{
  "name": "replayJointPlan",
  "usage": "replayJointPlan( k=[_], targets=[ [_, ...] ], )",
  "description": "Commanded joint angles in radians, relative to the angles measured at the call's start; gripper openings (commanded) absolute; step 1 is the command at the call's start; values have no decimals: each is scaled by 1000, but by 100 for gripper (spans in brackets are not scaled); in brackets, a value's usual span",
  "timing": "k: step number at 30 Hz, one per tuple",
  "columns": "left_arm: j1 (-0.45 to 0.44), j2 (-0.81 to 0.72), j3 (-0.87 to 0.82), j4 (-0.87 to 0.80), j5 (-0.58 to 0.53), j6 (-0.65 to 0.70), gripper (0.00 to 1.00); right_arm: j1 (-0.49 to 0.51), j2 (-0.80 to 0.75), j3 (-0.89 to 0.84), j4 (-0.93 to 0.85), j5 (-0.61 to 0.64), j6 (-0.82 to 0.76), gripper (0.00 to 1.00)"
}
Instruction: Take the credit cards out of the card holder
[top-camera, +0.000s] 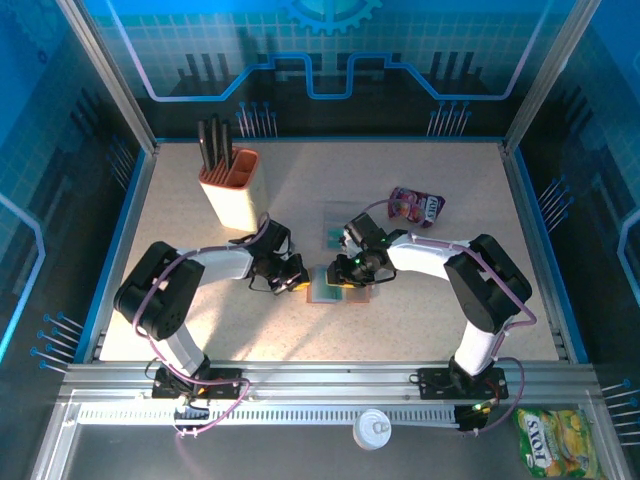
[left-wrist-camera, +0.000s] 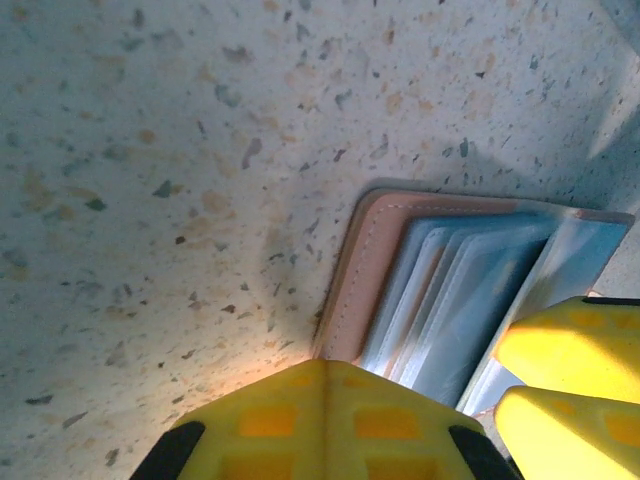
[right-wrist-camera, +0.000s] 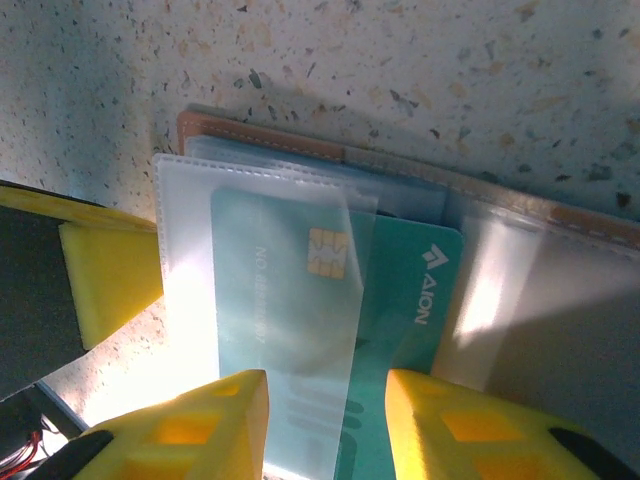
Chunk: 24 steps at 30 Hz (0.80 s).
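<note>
The card holder (top-camera: 325, 292) lies open on the table between both arms, its brown edge (left-wrist-camera: 370, 270) and clear inner sleeves facing up. A teal credit card (right-wrist-camera: 400, 290) with a gold chip sits partly inside a clear sleeve of the card holder (right-wrist-camera: 300, 140). My right gripper (top-camera: 347, 270) hovers over that card with its yellow jaws partly apart (right-wrist-camera: 325, 400), and the card's near end lies in the gap. My left gripper (top-camera: 293, 278) is shut, its joined tips (left-wrist-camera: 325, 375) down at the holder's left edge.
An orange-and-cream knife block (top-camera: 230, 185) stands at the back left. A purple snack pouch (top-camera: 415, 207) lies at the back right. A clear case (top-camera: 335, 232) rests just behind the holder. A white lid (top-camera: 373, 428) and a yellow bag (top-camera: 558, 440) sit off the table in front.
</note>
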Motion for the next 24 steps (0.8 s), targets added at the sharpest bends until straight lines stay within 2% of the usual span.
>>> replayJointPlan(
  k=[1,7,12,24],
  targets=[
    [12,-24,-9,-47,-16,39,0,1,-17,7,7,-12,21,38],
    [12,-36,-12,11,46,27,0,0,-28,10,-6,-5,15,38],
    [2,-29,11,-10,63,33,0,-2,-25,11,-5,-6,18,38],
    [16,19,40,-182,-34,126,0,-8,-38,7,-15,7,18,39]
  ],
)
